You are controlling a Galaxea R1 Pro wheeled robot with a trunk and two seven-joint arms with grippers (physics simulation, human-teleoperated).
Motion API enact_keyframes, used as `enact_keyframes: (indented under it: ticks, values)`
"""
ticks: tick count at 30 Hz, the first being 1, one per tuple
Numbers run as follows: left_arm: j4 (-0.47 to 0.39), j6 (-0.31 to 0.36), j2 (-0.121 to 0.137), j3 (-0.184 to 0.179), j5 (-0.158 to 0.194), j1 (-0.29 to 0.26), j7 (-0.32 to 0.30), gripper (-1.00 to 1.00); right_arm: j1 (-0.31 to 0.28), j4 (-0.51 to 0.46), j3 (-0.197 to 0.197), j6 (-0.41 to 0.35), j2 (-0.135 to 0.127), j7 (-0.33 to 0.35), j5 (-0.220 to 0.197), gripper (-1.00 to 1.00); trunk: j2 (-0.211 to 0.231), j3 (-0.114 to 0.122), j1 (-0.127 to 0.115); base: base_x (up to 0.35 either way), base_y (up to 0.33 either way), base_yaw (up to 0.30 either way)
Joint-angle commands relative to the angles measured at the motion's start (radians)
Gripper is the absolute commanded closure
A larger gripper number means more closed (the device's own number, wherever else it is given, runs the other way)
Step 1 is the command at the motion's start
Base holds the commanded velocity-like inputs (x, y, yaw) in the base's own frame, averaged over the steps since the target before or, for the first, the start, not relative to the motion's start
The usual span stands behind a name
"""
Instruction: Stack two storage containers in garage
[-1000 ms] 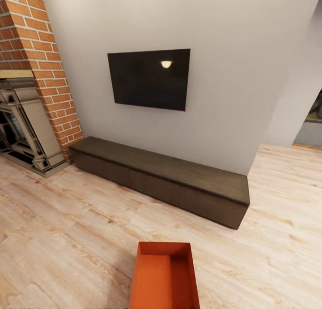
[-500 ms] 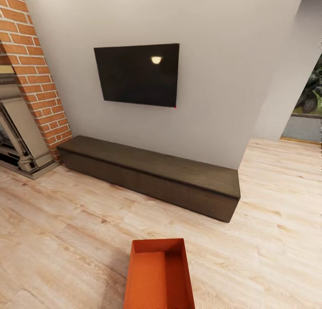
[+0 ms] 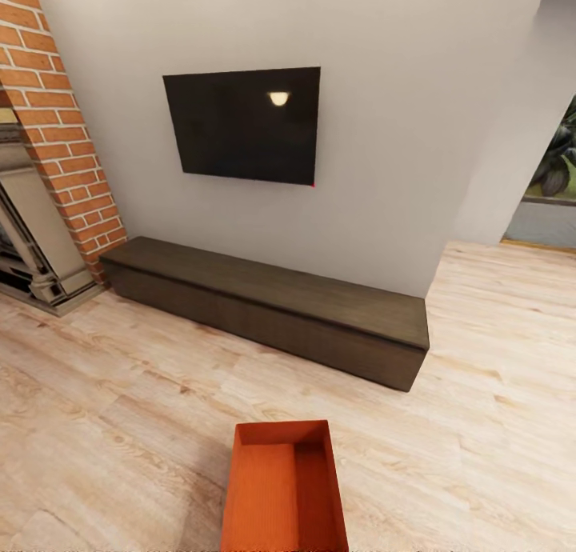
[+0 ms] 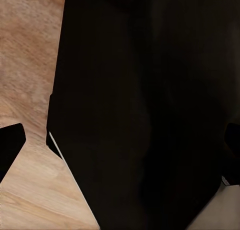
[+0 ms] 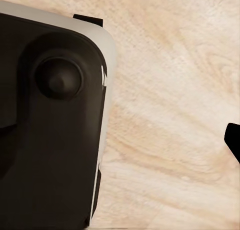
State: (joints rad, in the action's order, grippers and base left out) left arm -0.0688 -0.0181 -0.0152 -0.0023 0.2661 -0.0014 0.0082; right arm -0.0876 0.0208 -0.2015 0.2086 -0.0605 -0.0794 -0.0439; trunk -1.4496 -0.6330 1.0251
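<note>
From my head camera I see one orange-red storage container (image 3: pixel 284 488) on the light wood plank floor (image 3: pixel 120 408) at 6 o'clock, open side up, stepped bottom showing. The long dark bench (image 3: pixel 272 308) lies well beyond it at 12 o'clock, under the black TV (image 3: pixel 242 124), with the brick fireplace (image 3: pixel 56 144) at 10 o'clock. My wrist cameras give dark robot body against wood planks; whether either tool is open or closed I cannot tell.
</note>
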Motion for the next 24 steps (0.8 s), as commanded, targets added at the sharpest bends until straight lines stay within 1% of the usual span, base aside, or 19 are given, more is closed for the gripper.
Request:
enact_keyframes:
  ticks: [1,24]
  values:
    - [0.0,-0.002,0.0,0.0,0.005,0.0,0.001,-1.0,-0.001,0.002,-0.008,0.004,0.0,-0.002,-0.004,-1.0,0.0,-0.002,0.0,0.0,0.0,0.0]
    - [0.0,-0.002,0.0,-0.001,0.005,0.0,0.001,-1.0,-0.001,0.003,-0.008,0.009,0.001,0.001,-0.008,-1.0,0.0,-0.04,0.0,0.0,0.0,0.0]
